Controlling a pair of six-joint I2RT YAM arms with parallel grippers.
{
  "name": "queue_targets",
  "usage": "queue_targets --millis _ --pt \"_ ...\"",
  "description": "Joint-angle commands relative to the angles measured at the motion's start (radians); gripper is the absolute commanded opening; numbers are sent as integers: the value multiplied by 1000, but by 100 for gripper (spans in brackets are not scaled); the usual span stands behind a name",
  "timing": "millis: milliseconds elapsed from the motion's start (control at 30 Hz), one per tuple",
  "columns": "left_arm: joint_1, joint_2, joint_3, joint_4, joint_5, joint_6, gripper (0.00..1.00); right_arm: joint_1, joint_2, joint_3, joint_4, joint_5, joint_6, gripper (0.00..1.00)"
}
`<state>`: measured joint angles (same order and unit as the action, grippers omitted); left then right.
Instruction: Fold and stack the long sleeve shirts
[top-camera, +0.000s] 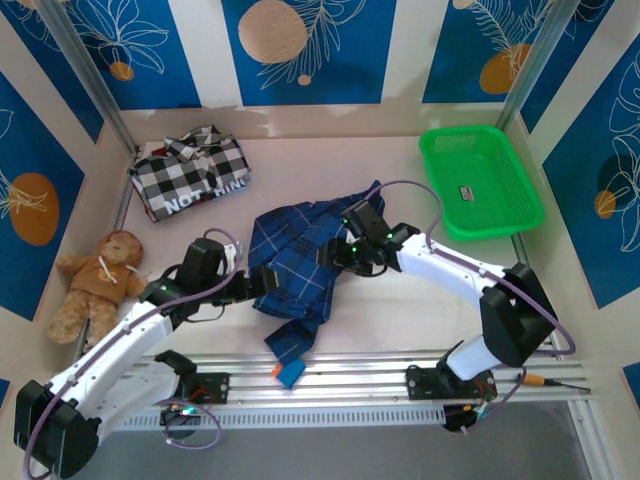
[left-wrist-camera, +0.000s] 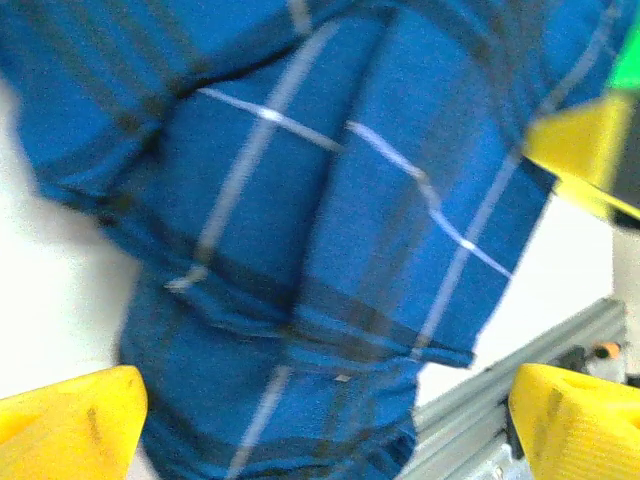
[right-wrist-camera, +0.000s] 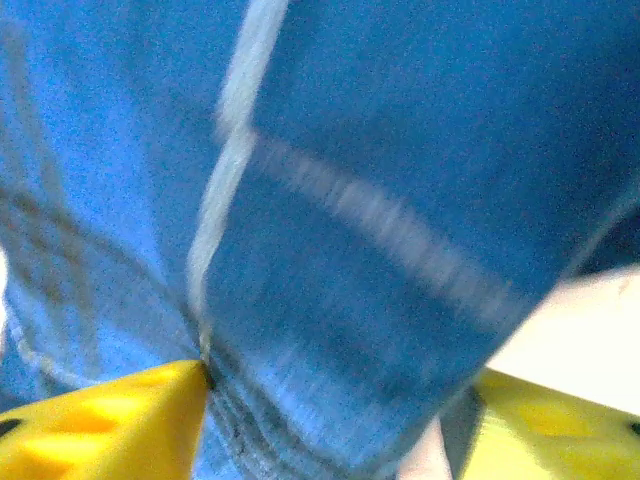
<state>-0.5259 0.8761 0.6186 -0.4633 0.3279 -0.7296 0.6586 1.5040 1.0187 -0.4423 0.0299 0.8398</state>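
Observation:
The dark blue plaid shirt (top-camera: 300, 255) lies crumpled at the middle of the table, one part trailing toward the front rail. In the left wrist view this plaid shirt (left-wrist-camera: 320, 230) sits between and beyond widely spread yellow fingers (left-wrist-camera: 70, 425). My left gripper (top-camera: 268, 285) (left-wrist-camera: 325, 430) is open at its left edge. My right gripper (top-camera: 343, 255) (right-wrist-camera: 335, 430) is over its right side. There the plaid shirt (right-wrist-camera: 350, 250) bunches between the jaws, touching the left finger (right-wrist-camera: 110, 425), with a small gap at the right one. The black-and-white checked shirt (top-camera: 190, 175) lies folded at the back left.
A green plastic basket (top-camera: 480, 180) stands at the back right. A brown teddy bear (top-camera: 100, 280) sits at the left edge. A small blue and orange object (top-camera: 290, 373) rests on the metal front rail (top-camera: 350, 365). Patterned walls enclose the table.

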Motion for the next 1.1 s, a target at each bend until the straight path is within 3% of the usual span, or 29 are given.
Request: queue_targets --millis 0,100,167,500,800,1067 --pt "-53 -5 61 27 -53 69 93 -40 44 76 43 -1 0 43" --pt "-95 24 106 6 -89 176 92 -25 96 207 0 -17 -36 27" --pt "-122 57 144 -11 -126 243 92 -7 137 298 -36 -31 -58 22" --pt "-167 256 371 -91 -256 444 98 42 308 607 -145 -133 -34 22" --pt "-188 419 420 -33 -296 473 98 46 336 632 -164 -192 28 22" --pt "-238 521 420 52 -317 405 94 47 337 614 -146 -215 63 22"
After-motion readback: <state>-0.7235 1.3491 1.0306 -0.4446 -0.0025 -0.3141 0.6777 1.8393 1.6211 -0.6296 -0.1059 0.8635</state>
